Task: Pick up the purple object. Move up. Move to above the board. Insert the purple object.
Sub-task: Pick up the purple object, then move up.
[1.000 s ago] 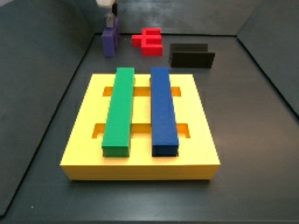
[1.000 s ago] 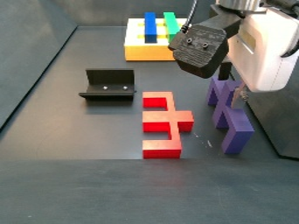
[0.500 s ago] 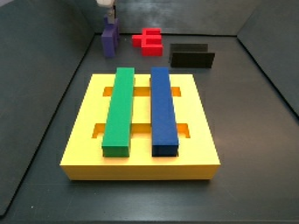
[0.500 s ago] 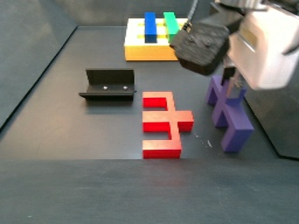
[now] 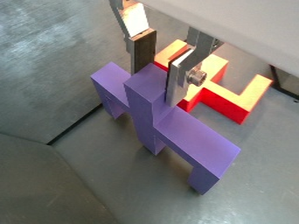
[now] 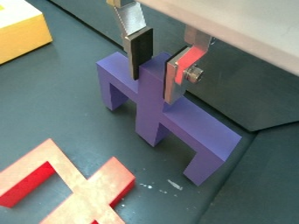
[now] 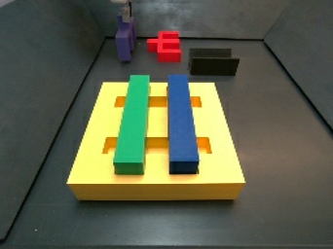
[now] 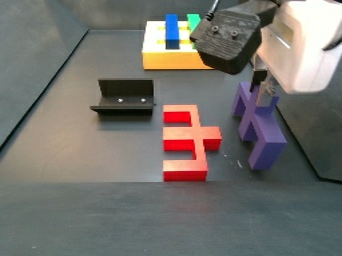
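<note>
The purple object (image 5: pixel 176 140) is a bridge-shaped block with a raised centre stub. It shows in both wrist views (image 6: pixel 158 122) and both side views (image 7: pixel 124 43) (image 8: pixel 258 128). My gripper (image 5: pixel 160 80) straddles the stub from above, its two silver fingers shut against the stub's sides (image 6: pixel 158 82). In a side view the gripper (image 8: pixel 262 88) holds the block just above the dark floor. The yellow board (image 7: pixel 92 146) lies apart from it and carries a green bar (image 7: pixel 132 122) and a blue bar (image 7: pixel 184 122). It also shows in the opposite side view (image 8: pixel 166 60).
A red block (image 8: pixel 187 140) lies on the floor right beside the purple object, also seen from the wrist (image 5: pixel 230 94). The black fixture (image 8: pixel 124 97) stands beyond the red block (image 7: pixel 215 62). Dark walls enclose the floor.
The gripper and the purple object have moved up a little together in both side views. Board, red block and fixture have not moved.
</note>
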